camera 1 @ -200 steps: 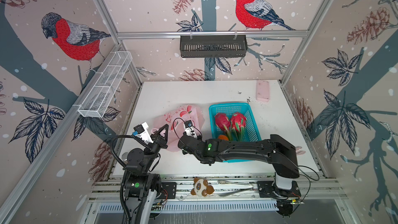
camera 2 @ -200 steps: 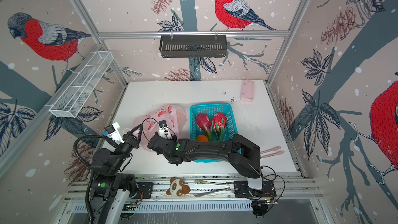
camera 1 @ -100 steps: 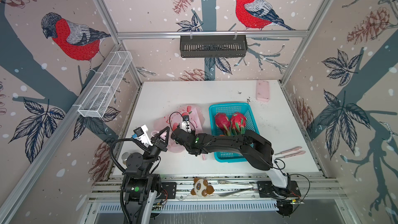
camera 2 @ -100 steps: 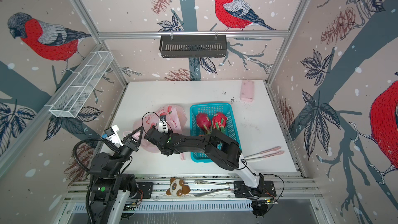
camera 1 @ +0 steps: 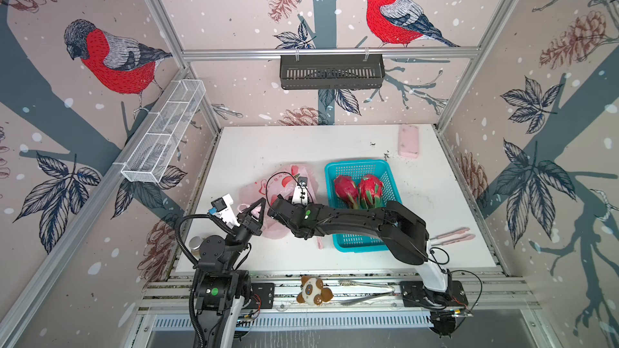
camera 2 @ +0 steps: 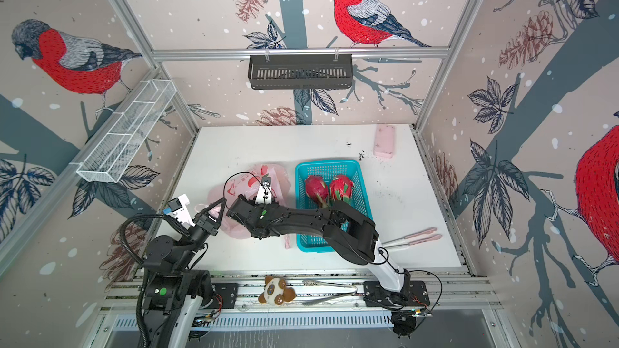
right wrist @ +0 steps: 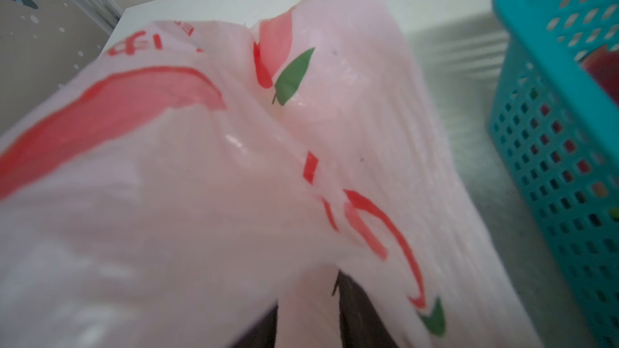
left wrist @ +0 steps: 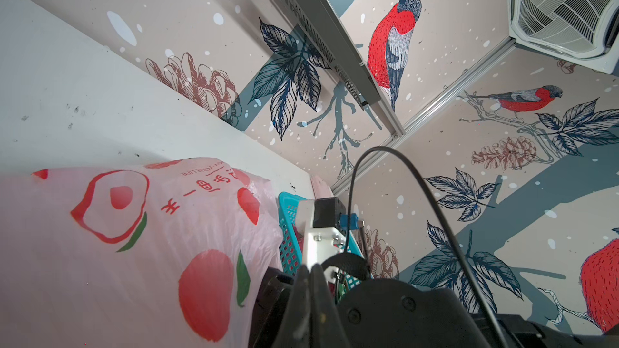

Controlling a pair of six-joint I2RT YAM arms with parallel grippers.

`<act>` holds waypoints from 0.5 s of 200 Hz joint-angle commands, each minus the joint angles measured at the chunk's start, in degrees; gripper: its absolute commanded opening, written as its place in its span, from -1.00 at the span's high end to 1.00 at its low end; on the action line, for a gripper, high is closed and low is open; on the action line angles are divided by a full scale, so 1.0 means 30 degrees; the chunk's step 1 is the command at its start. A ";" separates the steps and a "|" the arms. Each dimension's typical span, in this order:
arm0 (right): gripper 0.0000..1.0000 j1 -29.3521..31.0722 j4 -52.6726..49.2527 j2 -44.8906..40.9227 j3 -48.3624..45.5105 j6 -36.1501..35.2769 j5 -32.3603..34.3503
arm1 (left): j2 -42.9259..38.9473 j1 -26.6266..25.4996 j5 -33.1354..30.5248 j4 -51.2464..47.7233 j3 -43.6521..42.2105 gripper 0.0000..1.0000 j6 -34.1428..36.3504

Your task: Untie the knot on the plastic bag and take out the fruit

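The plastic bag (camera 1: 286,175) lay crumpled, pale pink, at nine o'clock of the basket (camera 1: 356,165). The left claw (camera 1: 262,200) was closed. Only its wrist view showed film across the right claw (right wrist: 306,299), grip unclear.

We're in a robotics lab cell here: aluminium-profile frame (camera 1: 330,51), bullfinch-print wall panels (camera 1: 395,18), white tabletop (camera 1: 268,148), two robot arms (camera 1: 351,220) bolted to a rail (camera 1: 495,287) at six o'clock, ceiling air-conditioner (left wrist: 566,11) overhead.

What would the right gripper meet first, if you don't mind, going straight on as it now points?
Almost certainly the plastic bag: in the right wrist view its pink film lies against the right gripper's fingers.
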 commanded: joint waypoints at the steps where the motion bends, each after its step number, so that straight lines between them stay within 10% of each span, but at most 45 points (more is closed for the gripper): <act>1: 0.34 -0.0110 -0.1798 -0.0439 -0.0076 0.1462 0.1121 | -0.0043 -0.0013 -0.0006 0.0474 -0.0009 1.00 0.0074; 37: 0.37 -0.0331 -0.2515 -0.1004 -0.0772 0.2206 0.0685 | -0.0040 -0.0024 -0.0007 0.0466 -0.0057 1.00 0.0125; 100: 0.51 -0.0127 0.4745 -0.1772 -0.2293 -0.3128 -0.4230 | -0.0003 -0.0018 0.0391 0.0878 0.0020 1.00 -0.0397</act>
